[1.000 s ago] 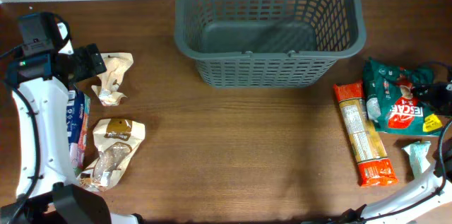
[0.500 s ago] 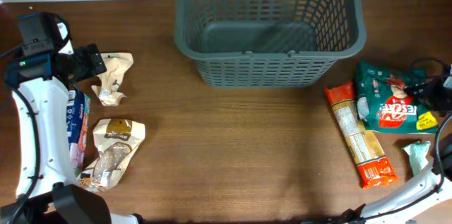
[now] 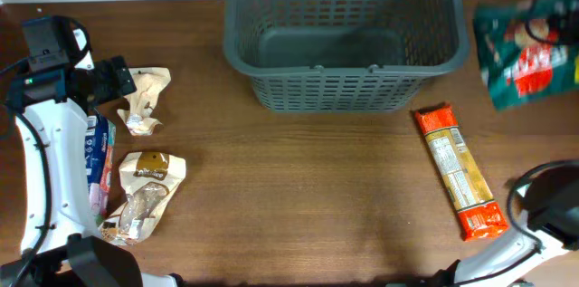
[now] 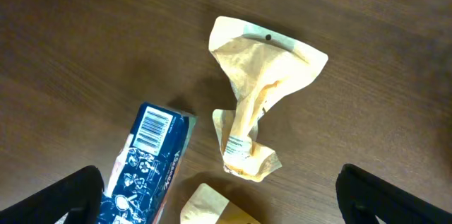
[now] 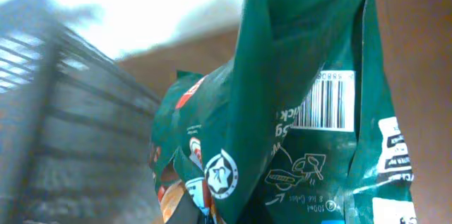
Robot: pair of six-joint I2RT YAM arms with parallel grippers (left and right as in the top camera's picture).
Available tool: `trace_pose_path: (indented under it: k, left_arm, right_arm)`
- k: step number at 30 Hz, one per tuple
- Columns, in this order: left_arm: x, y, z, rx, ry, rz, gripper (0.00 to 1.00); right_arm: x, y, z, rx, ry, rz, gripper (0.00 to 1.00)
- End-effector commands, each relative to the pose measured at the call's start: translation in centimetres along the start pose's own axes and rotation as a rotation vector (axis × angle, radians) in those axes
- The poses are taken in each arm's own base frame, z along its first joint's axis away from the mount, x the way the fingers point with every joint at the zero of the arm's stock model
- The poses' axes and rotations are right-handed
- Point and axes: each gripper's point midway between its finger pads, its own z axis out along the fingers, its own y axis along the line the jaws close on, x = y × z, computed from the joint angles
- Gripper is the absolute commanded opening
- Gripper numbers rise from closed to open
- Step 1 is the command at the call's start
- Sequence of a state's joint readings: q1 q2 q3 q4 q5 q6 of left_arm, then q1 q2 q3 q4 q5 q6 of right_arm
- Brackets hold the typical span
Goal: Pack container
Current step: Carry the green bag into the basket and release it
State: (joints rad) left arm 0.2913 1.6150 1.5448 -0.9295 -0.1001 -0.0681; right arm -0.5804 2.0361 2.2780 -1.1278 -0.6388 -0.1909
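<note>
The dark grey basket (image 3: 344, 70) stands at the back middle of the table, with nothing inside. It shows blurred at the left of the right wrist view (image 5: 56, 111). A green snack packet (image 3: 529, 47) hangs in the air right of the basket and fills the right wrist view (image 5: 304, 111). My right gripper is shut on it, its fingers hidden by the packet. My left gripper (image 3: 113, 79) is open and empty, high above a crumpled beige packet (image 4: 258, 104) at the far left (image 3: 145, 97).
A blue carton (image 3: 98, 156) and a beige snack packet (image 3: 145, 192) lie at the left, below the left gripper. A long orange packet (image 3: 460, 171) lies on the table at the right. The right arm's base (image 3: 547, 215) sits at the front right corner.
The green packet has left the table at the right and risen up and back beside the basket's right end. It nudged the orange packet a little left. The left arm has not moved.
</note>
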Motion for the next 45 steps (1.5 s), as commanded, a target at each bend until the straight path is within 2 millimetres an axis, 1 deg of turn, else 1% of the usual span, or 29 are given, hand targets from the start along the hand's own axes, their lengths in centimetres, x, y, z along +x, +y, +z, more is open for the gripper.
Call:
trace_pose_path:
  k: [1, 3, 6, 8, 9, 11, 14, 16, 17, 19, 20, 23, 25, 27, 29, 33, 34, 35, 36, 37, 38, 41, 43, 45]
  left_arm:
    - [-0.3, -0.1, 0.0, 0.013, -0.005, 0.013, 1.0]
    - [-0.3, -0.1, 0.0, 0.013, -0.004, 0.012, 1.0]
    - [-0.3, -0.1, 0.0, 0.013, -0.004, 0.013, 1.0]
    - [-0.3, -0.1, 0.0, 0.013, -0.004, 0.012, 1.0]
    - [-0.3, -0.1, 0.0, 0.013, -0.004, 0.012, 1.0]
    - [-0.3, -0.1, 0.0, 0.013, -0.004, 0.012, 1.0]
    - [-0.3, -0.1, 0.0, 0.013, -0.004, 0.012, 1.0]
    - [-0.3, -0.1, 0.0, 0.013, -0.005, 0.013, 1.0]
    - [-0.3, -0.1, 0.0, 0.013, -0.004, 0.013, 1.0]
    - [-0.2, -0.1, 0.0, 0.013, -0.004, 0.012, 1.0]
    - [-0.2, -0.1, 0.0, 0.013, -0.004, 0.013, 0.99]
    - [-0.2, -0.1, 0.0, 0.013, -0.004, 0.013, 1.0]
    - [-0.2, -0.1, 0.0, 0.014, -0.004, 0.013, 1.0]
    - [-0.2, -0.1, 0.0, 0.014, -0.003, 0.013, 1.0]
    - [-0.2, -0.1, 0.0, 0.014, -0.003, 0.013, 1.0]
    - [-0.2, -0.2, 0.0, 0.017, -0.003, 0.013, 1.0]
    - [-0.2, -0.2, 0.0, 0.016, -0.004, 0.013, 1.0]
    - [-0.2, -0.2, 0.0, 0.017, -0.003, 0.013, 1.0]
    - [-0.2, -0.2, 0.0, 0.016, -0.004, 0.013, 1.0]
    - [-0.2, -0.2, 0.0, 0.016, -0.004, 0.013, 0.99]
    - [-0.2, -0.2, 0.0, 0.016, -0.004, 0.013, 1.0]
    - [-0.3, -0.2, 0.0, 0.016, -0.004, 0.013, 1.0]
    - [-0.2, -0.2, 0.0, 0.016, -0.003, 0.013, 1.0]
    - [-0.2, -0.2, 0.1, 0.016, -0.001, 0.027, 1.0]
  right_arm:
    - [-6.7, 10.1, -6.0, -0.096, -0.216, -0.19, 0.04]
    - [-8.5, 13.8, -7.7, -0.129, -0.287, -0.263, 0.04]
    - [-10.2, 19.1, -10.2, -0.184, -0.381, -0.373, 0.04]
    - [-10.6, 22.1, -11.4, -0.221, -0.424, -0.428, 0.03]
    - [-10.6, 23.2, -11.6, -0.239, -0.435, -0.447, 0.04]
    - [-10.2, 25.5, -11.5, -0.283, -0.434, -0.473, 0.03]
    - [-8.6, 28.3, -9.9, -0.352, -0.375, -0.482, 0.04]
    - [-7.0, 30.1, -8.1, -0.401, -0.307, -0.481, 0.04]
    - [-5.2, 31.6, -6.2, -0.44, -0.238, -0.501, 0.04]
    - [-3.3, 32.8, -4.2, -0.472, -0.169, -0.522, 0.04]
    - [-1.3, 33.8, -1.9, -0.482, -0.096, -0.543, 0.04]
    - [1.4, 34.3, 1.6, -0.452, 0.001, -0.595, 0.03]
    - [3.4, 34.2, 3.9, -0.423, 0.065, -0.638, 0.04]
    - [5.3, 34.0, 5.9, -0.404, 0.125, -0.673, 0.03]
    - [7.3, 33.6, 7.8, -0.384, 0.189, -0.702, 0.03]
    - [10.2, 32.1, 10.7, -0.332, 0.281, -0.702, 0.04]
    - [10.9, 31.7, 11.4, -0.325, 0.301, -0.7, 0.07]
    - [11.3, 31.4, 11.8, -0.32, 0.313, -0.698, 0.34]
    - [11.7, 31.2, 12.2, -0.319, 0.321, -0.696, 0.69]
    - [11.8, 31.2, 12.4, -0.32, 0.322, -0.695, 0.88]
    - [11.8, 31.2, 12.5, -0.319, 0.318, -0.697, 0.99]
    - [10.5, 31.6, 12.1, -0.317, 0.277, -0.701, 0.99]
    - [9.0, 32.0, 11.3, -0.296, 0.233, -0.705, 0.99]
    - [6.6, 31.7, 10.0, -0.218, 0.176, -0.667, 0.99]
